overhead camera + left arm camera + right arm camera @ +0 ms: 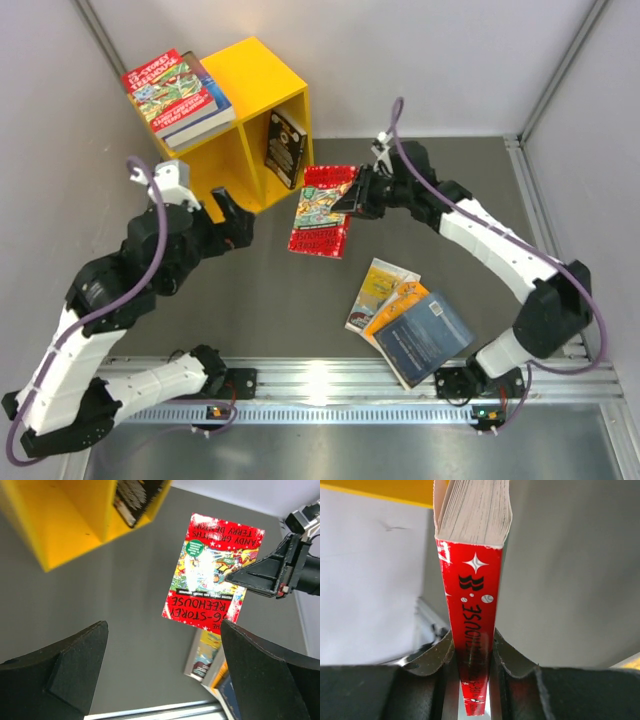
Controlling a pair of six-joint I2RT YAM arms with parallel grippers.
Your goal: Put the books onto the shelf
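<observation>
Our right pincer (pixel 472 652) clamps the light, likely floppy red Treehouse paperback (pixel 470 600) near its stiffer spine; left pincer (pixel 165 655) gapes.

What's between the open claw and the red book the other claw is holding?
Only bare grey table lies between the left gripper and the red book, seen in the top and left wrist views.

Shelf (pixel 250 70) left bay open — black book (pixel 285 148) in right.
</observation>
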